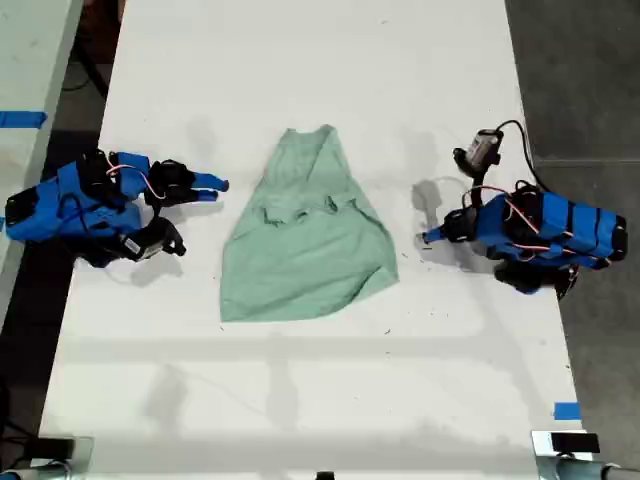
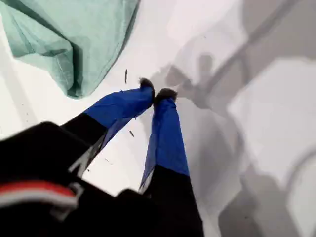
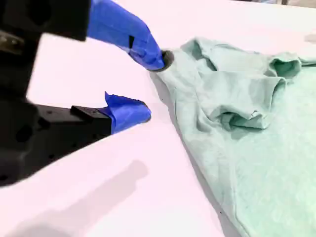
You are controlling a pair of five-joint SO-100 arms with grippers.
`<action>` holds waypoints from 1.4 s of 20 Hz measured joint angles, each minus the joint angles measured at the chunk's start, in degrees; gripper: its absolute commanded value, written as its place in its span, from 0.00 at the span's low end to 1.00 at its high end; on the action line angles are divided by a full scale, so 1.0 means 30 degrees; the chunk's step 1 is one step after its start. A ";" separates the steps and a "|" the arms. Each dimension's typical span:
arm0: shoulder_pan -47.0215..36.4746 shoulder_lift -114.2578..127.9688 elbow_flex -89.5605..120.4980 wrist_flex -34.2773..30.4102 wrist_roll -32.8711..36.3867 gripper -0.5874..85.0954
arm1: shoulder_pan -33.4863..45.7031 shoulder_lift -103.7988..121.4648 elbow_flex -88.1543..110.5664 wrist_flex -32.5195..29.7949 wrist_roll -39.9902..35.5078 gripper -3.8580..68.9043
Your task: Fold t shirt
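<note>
The wrinkled, pale mint-green cloth t shirt (image 1: pixel 305 235) lies flat in the middle of our white counter (image 1: pixel 300 400). Our first tool (image 2: pixel 157 93) is closed and empty beside the shirt. Our second tool (image 3: pixel 148 84) is open, near the shirt's other side

No text, label, brand, number or sign can be read in any view, neither on the t shirt (image 1: pixel 305 235), on the blue arms, nor on the white table (image 1: pixel 300 400).
</note>
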 measured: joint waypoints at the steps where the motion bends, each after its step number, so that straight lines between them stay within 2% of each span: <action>1: 0.0000 0.0000 0.0000 -0.0029 0.0029 0.01 | 0.0000 0.0000 0.0000 -0.0029 0.0000 0.08; 4: 0.0469 0.0000 0.0000 -0.0059 0.1348 0.01 | -0.0205 0.0000 0.0000 -0.0674 0.0557 0.08; 9: 0.0469 0.0000 0.0000 -0.0059 0.1406 0.01 | -0.0615 0.0000 0.0000 -0.0703 0.0615 0.11; 12: 0.0469 0.0000 0.0000 -0.0059 0.1406 0.01 | -0.1113 0.0000 0.0000 -0.0703 0.1670 0.23; 13: 0.0469 0.0000 0.0000 -0.0059 0.1406 0.01 | -0.1494 0.0000 0.0000 -0.0732 0.1670 0.19; 14: 0.0469 0.0000 0.0000 -0.0059 0.1406 0.01 | -0.1523 -0.0029 -0.0029 -0.0908 0.1611 0.20; 18: 0.0469 0.0000 0.0000 -0.0059 0.1406 0.01 | -0.1875 -0.3604 -0.2725 -0.1318 0.1729 0.36; 19: 0.0469 0.0000 0.0000 -0.0059 0.1406 0.01 | -0.1875 -0.4951 -0.3691 -0.1611 0.1934 0.43; 21: 0.0469 0.0000 0.0000 -0.0059 0.1406 0.01 | -0.2402 -0.8379 -0.5742 -0.2959 0.2314 0.46; 24: 0.0469 0.0000 0.0000 -0.0059 0.1406 0.01 | -0.3076 -1.5146 -0.9170 -0.5156 0.2783 0.46; 28: 0.0469 0.0000 0.0000 -0.0059 0.1406 0.01 | -0.3281 -2.0742 -0.9785 -0.7646 0.4658 0.44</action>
